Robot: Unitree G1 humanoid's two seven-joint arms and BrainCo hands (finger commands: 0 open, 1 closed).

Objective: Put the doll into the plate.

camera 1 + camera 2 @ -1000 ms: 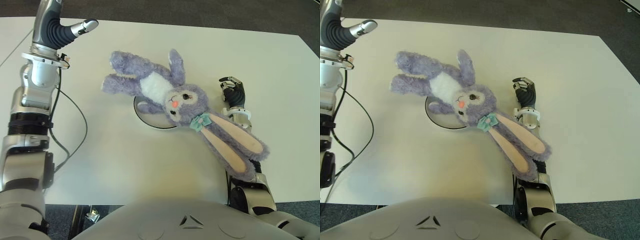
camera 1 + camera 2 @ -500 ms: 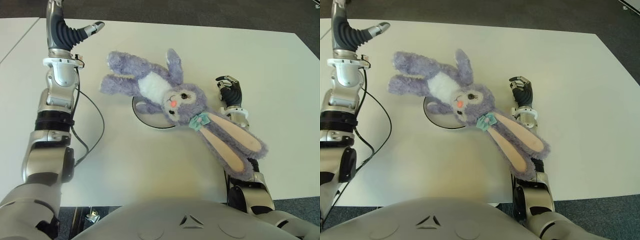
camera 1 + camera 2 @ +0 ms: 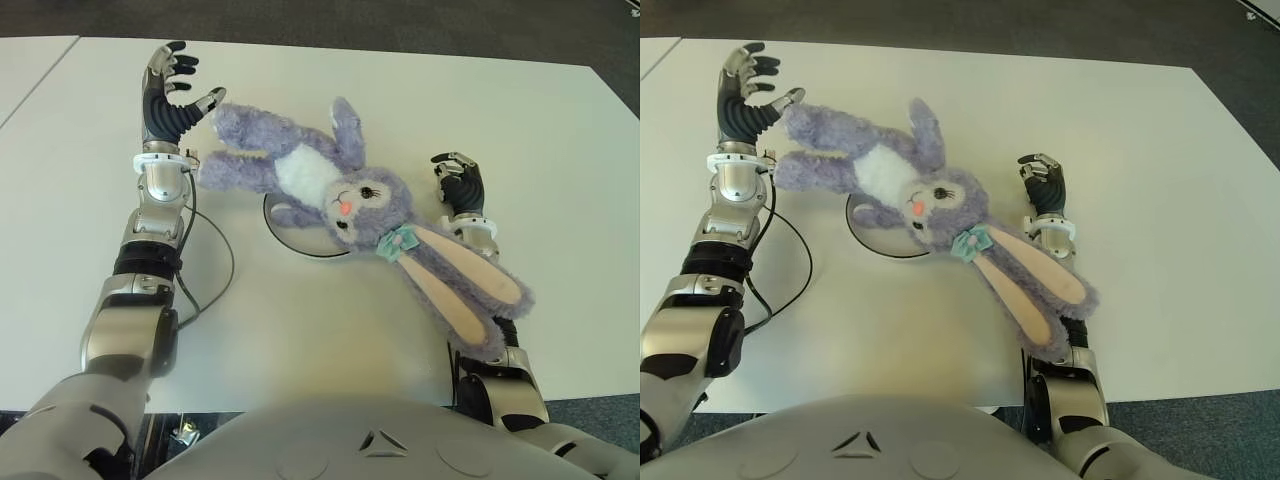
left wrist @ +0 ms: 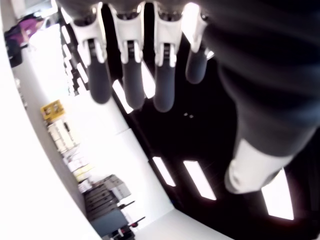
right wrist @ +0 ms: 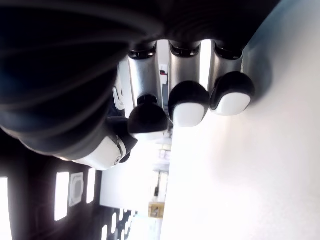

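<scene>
A purple plush bunny doll (image 3: pixel 340 195) with a white belly lies across a round grey plate (image 3: pixel 300 243) in the middle of the white table (image 3: pixel 300 330), hiding most of it. Its legs point to the far left, and its long pink-lined ear (image 3: pixel 470 295) drapes over my right forearm. My left hand (image 3: pixel 172 92) stands upright at the doll's feet, fingers spread, thumb close to one foot, holding nothing. My right hand (image 3: pixel 458 185) shows just right of the doll's head, its fingers (image 5: pixel 187 105) curled with nothing in them.
A black cable (image 3: pixel 212 285) loops from my left arm over the table. The table's front edge runs just before my body, and dark floor (image 3: pixel 420 30) lies beyond its far edge. Bare table surface stretches to the right of my right hand.
My left arm has swung in from the far left corner to the doll's feet, and the hand now shows fully with spread fingers. The doll and right hand have barely moved.
</scene>
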